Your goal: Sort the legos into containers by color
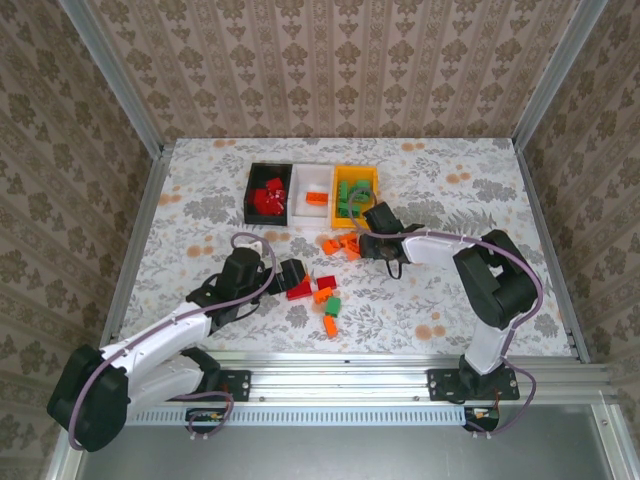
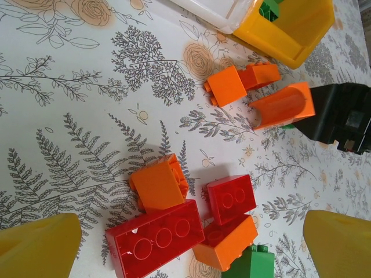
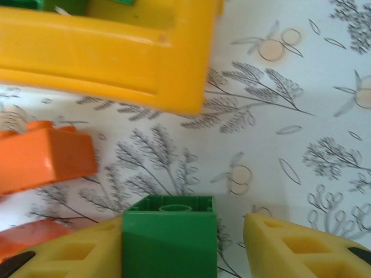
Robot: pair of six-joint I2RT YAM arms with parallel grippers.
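Note:
The containers stand in a row at the back: black bin with red legos, white bin with an orange one, yellow bin with green ones. My left gripper hangs open over a loose pile: a long red lego, a small red one, two orange ones and a green one. My right gripper is just in front of the yellow bin. A green lego sits between its fingers, against the left finger, with a gap to the right one.
More orange legos lie between the two grippers, one of them just left of my right gripper. An orange arch piece lies next to the right arm's black body. Metal rails edge the flowered table.

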